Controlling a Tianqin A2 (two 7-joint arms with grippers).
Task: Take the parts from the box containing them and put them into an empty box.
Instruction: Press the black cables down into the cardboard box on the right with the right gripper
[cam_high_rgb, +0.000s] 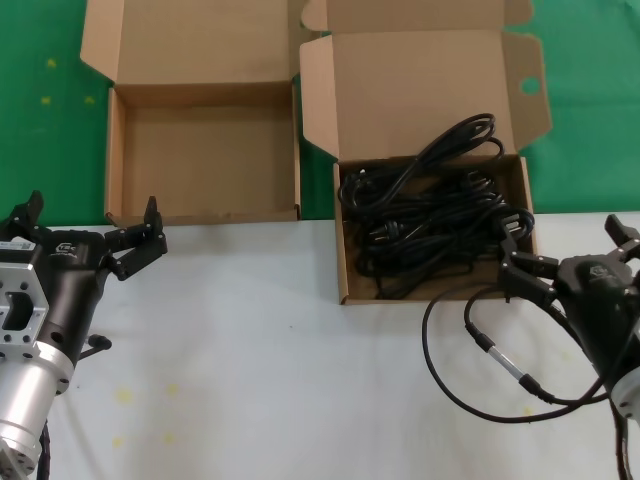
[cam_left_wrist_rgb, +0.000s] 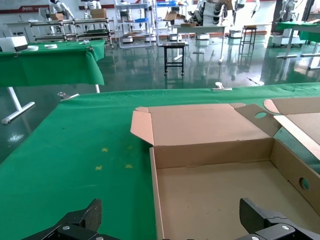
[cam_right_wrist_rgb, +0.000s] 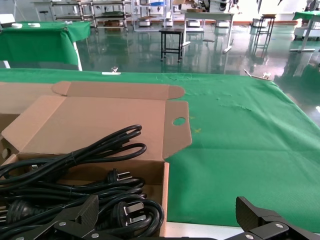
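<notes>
The box containing the parts (cam_high_rgb: 343, 265) stands at the right with its tall lid up and a round hole (cam_high_rgb: 530, 87) in one tab. It holds a tangle of black power cords (cam_high_rgb: 430, 225) with plugs, also seen in the right wrist view (cam_right_wrist_rgb: 75, 165). The empty box (cam_high_rgb: 115, 150) stands open to its left and shows in the left wrist view (cam_left_wrist_rgb: 210, 200). My left gripper (cam_high_rgb: 93, 212) is open and empty, just in front of the empty box's front left corner (cam_left_wrist_rgb: 170, 210). My right gripper (cam_high_rgb: 568, 232) is open and empty at the cord box's front right corner (cam_right_wrist_rgb: 167, 207).
Both boxes sit where the green cloth (cam_high_rgb: 40, 100) meets the white table surface (cam_high_rgb: 260, 350). A black cable with a metal connector (cam_high_rgb: 500, 360) loops on the white surface beside my right arm.
</notes>
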